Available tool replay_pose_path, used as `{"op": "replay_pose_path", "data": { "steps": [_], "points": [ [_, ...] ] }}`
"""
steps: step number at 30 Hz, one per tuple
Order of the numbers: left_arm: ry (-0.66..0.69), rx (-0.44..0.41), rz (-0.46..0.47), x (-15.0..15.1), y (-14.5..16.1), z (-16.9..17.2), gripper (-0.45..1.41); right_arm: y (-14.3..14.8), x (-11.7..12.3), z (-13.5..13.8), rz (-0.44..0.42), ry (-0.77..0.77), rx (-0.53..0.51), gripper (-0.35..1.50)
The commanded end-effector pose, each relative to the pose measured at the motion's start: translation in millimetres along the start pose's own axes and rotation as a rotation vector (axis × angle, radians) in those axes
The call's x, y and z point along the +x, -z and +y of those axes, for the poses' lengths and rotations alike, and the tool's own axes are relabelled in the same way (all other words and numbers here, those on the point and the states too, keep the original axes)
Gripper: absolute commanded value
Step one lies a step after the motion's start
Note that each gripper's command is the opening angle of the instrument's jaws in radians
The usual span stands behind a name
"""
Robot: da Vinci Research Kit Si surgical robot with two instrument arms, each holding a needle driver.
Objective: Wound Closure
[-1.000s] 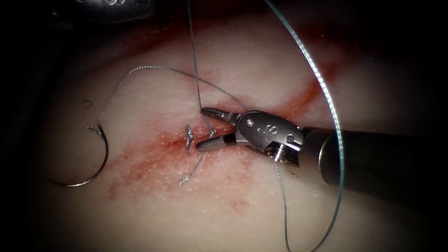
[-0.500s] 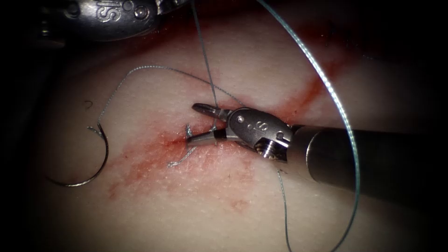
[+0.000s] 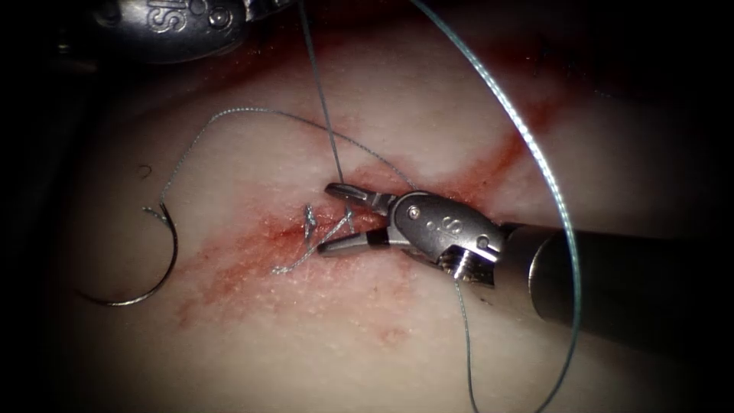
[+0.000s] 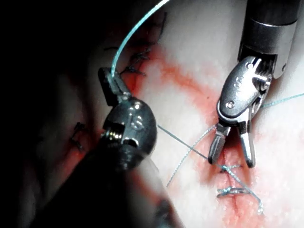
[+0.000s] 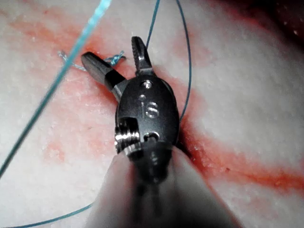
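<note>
Since 0.5 s ago the right tool [image 3: 330, 218] has backed slightly right, jaws open and empty astride the knot [image 3: 310, 223]; left tool [image 4: 108, 83] grips thread [image 3: 321, 107]; needle [image 3: 145, 264] free on tissue [image 3: 367, 352], left of cut.

looks like a surgical training bench in a robotics lab: a pale slab of tissue [image 3: 428, 92] streaked with red fluid [image 3: 245, 252], lit close-up by a scope with dark edges all round, a curved needle [image 3: 149, 256] lying loose on it, thread [image 3: 535, 153] looping everywhere, small steel wristed tool [image 3: 330, 219] over the cut.
</note>
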Motion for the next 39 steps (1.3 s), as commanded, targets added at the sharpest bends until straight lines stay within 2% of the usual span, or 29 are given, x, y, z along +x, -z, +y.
{"op": "replay_pose_path", "data": {
  "steps": [1, 10, 13, 16, 21, 27, 39],
  "points": [
    [-0.002, 0.000, 0.000, 0.1, -0.6, 0.2, -0.45, 0.1, -0.4, 0.3, -0.004, -0.003, -0.005, 1.24],
    [-0.013, 0.003, -0.010, 1.9, -0.2, 0.8, -0.45, 0.0, -0.3, 1.7, -0.006, -0.006, -0.028, 1.28],
    [-0.014, 0.006, -0.013, 2.6, -0.2, 1.1, -0.45, -1.4, -0.5, 2.4, -0.005, -0.015, -0.049, 1.38],
    [-0.014, 0.008, -0.017, 2.8, -0.2, 1.3, -0.45, -2.6, -0.9, 2.1, -0.002, -0.022, -0.047, 1.40],
    [-0.014, 0.007, -0.012, 3.1, -0.2, 1.4, -0.45, -5.0, -1.4, 2.0, 0.002, -0.032, -0.030, 1.33],
    [-0.015, 0.008, -0.005, 3.4, -0.4, 1.6, -0.45, -7.1, -1.7, 2.6, 0.008, -0.041, -0.001, 1.35],
    [-0.016, 0.009, 0.011, 4.3, -0.7, 1.9, -0.45, -7.9, -2.3, 3.2, 0.035, -0.034, 0.017, 1.23]
  ]
}}
